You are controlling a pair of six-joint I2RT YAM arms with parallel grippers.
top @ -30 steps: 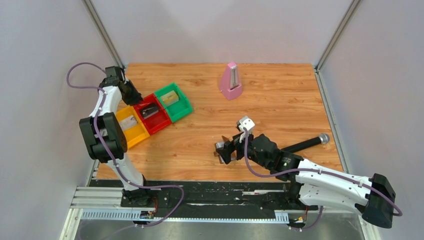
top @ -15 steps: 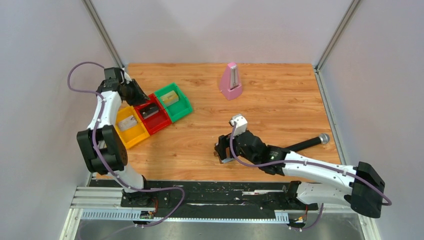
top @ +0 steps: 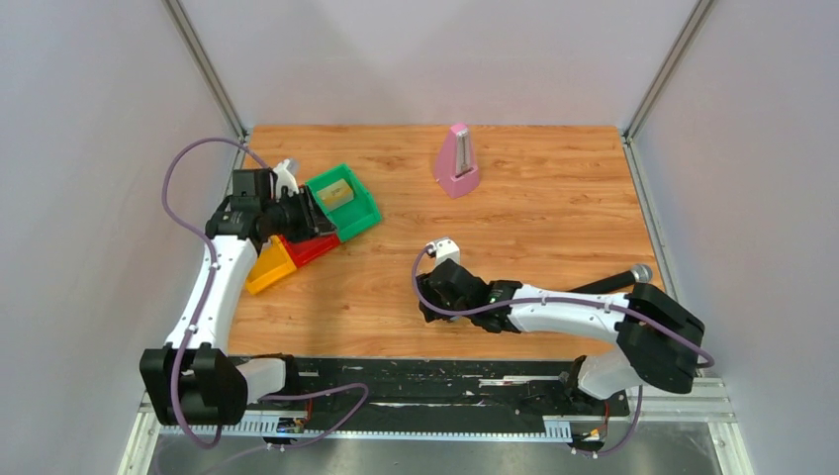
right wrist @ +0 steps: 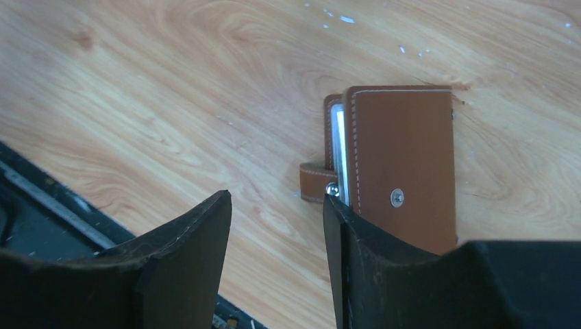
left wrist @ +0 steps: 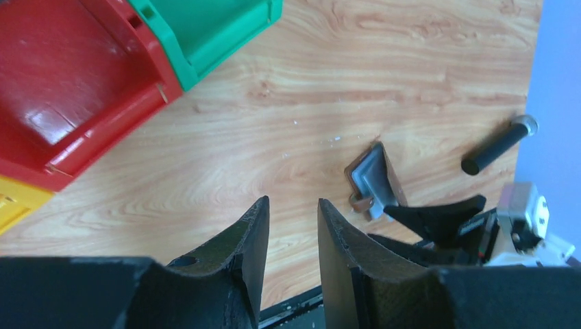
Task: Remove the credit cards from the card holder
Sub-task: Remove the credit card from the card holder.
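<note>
The card holder [right wrist: 404,164] lies on the wooden table, brown side up, with a grey edge and its small clasp tab [right wrist: 314,181] showing at its left. My right gripper [right wrist: 274,205] is open and empty just above it; its right finger overlaps the holder's near left corner. The holder lies outside the gap. In the left wrist view the holder [left wrist: 373,179] shows grey inside a brown rim. My left gripper [left wrist: 291,205] is open and empty, over the trays [top: 315,220]. A gold-tan card [top: 336,193] lies in the green tray [top: 361,213]. Other cards are hidden.
Red tray [left wrist: 68,89] and yellow tray [top: 269,267] adjoin the green tray at the left. A pink metronome [top: 457,160] stands at the back. A black cylinder with a silver tip [top: 613,280] lies at the right, behind my right arm.
My left arm has swung from the far left edge to the right, over the red tray. My right gripper has moved left and down over the card holder.
</note>
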